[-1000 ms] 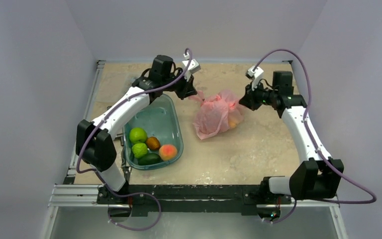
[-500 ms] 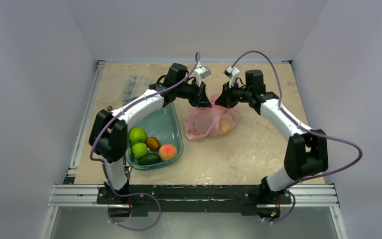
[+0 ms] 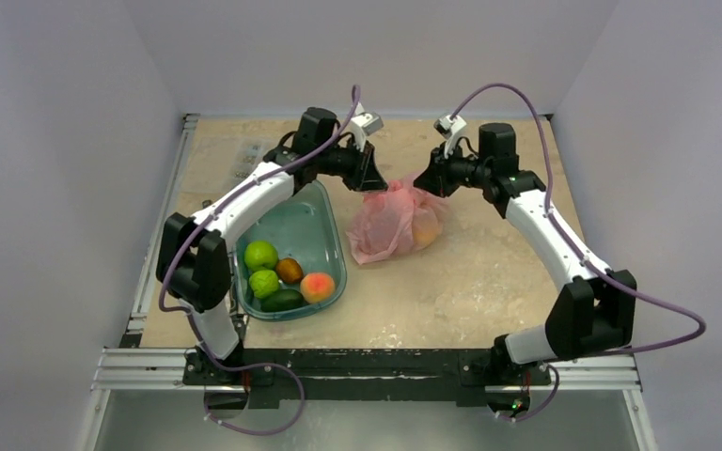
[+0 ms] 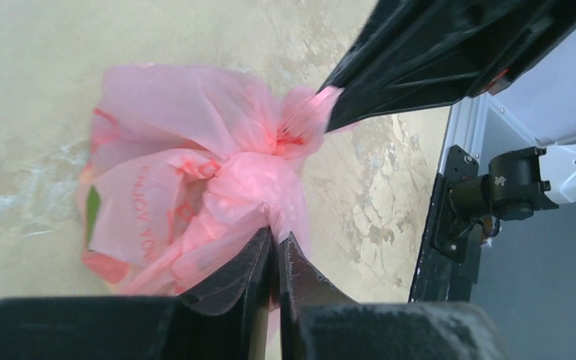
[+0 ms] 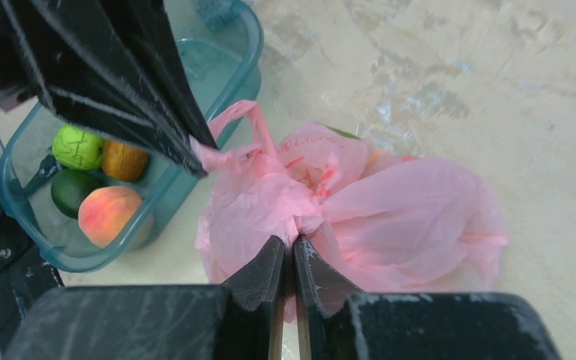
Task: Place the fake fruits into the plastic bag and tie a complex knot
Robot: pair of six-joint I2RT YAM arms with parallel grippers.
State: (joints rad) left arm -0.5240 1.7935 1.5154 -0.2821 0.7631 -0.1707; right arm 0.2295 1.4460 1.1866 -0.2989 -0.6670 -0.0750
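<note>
arms spread slightly, left gripper (image 4: 276, 234) and right gripper (image 5: 292, 241) clamped on plastic bag (image 3: 385, 225), fruits (image 3: 289, 271) in tub (image 3: 296, 225)

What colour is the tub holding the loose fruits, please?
The tub is translucent teal-green, clearest from the top view.

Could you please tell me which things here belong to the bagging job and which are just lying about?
Belonging to the job:
- plastic bag, pinched by the left end effector and right end effector
- fake fruits in the teal tub
- the teal tub itself

Just lying about:
- flat clear packet at the far left of the table
</note>
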